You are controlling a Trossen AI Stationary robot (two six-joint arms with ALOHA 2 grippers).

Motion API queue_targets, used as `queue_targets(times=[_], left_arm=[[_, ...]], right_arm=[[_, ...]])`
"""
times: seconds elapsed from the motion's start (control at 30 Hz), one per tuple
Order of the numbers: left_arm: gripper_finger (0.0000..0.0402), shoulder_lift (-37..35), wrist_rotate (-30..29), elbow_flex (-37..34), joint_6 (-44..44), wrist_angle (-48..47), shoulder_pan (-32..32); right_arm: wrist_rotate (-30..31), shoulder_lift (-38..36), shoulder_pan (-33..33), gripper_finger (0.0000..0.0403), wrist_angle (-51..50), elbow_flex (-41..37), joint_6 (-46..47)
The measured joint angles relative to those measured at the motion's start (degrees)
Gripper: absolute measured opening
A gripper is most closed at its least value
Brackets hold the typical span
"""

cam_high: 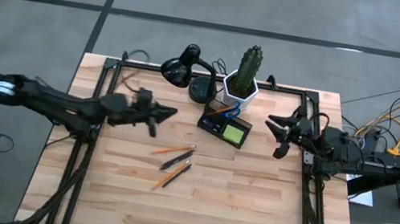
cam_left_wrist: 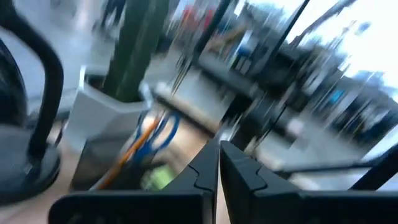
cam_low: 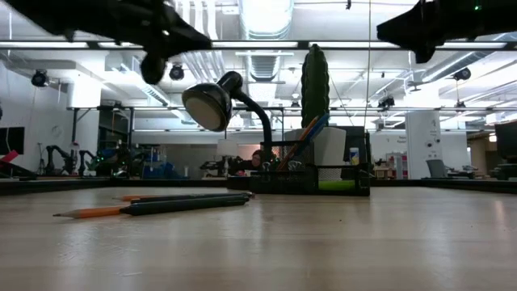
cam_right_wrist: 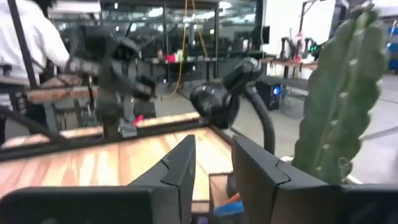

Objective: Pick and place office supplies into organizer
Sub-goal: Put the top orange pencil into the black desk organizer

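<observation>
Pencils lying loose mid-table in the high view, just below the organizer with its green pad. Seen from the left wrist: blue scissors standing inside the box. Left gripper left of centre, pressed together, holding nothing. Right gripper at centre right, beside the box, spread a little, empty. Lots of bare wood across the lower half of the table. Lamp and cactus crowding the top edge. Left wrist view too smeared for small bits. Low view cutting off both arms at the top.
</observation>
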State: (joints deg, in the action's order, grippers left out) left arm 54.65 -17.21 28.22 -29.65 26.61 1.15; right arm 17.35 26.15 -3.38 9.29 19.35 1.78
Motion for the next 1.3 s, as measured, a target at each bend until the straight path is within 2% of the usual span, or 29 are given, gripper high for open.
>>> queue_targets(times=[0.17, 0.33, 0.5, 0.63, 0.8, 1.0, 1.3], left_arm=[[0.0000, -8.93, 0.21, -7.61, 0.87, 7.13, 0.00], [0.0000, -15.81, 0.70, -11.09, 3.47, 7.89, 0.00], [0.0000, -20.94, 0.91, -13.03, 4.00, 7.94, 0.00], [0.0000, -24.15, 0.92, -13.52, 4.96, 7.80, 0.00], [0.0000, -25.42, 1.02, -13.37, 6.12, 7.79, -0.02], [0.0000, -26.56, 1.05, -13.39, 6.64, 7.41, -0.02], [0.0000, -27.56, 3.45, -13.44, 6.45, 6.99, -0.02]], right_arm=[[-3.04, 6.06, 0.00, 0.0121, 1.32, 1.24, 2.29], [-4.18, 16.30, 0.14, 0.0146, -1.13, 10.34, 2.92], [-4.38, 30.50, 0.13, 0.0171, -13.17, 24.04, -1.75], [-4.38, 42.09, 0.11, 0.0182, -24.72, 35.34, -1.46], [-4.96, 54.51, 0.24, 0.0177, -35.00, 48.59, -0.15], [-11.54, 66.25, 0.39, 0.0165, -42.11, 62.23, -3.70], [-21.91, 78.58, 0.39, 0.0155, -45.51, 74.67, -9.43]])
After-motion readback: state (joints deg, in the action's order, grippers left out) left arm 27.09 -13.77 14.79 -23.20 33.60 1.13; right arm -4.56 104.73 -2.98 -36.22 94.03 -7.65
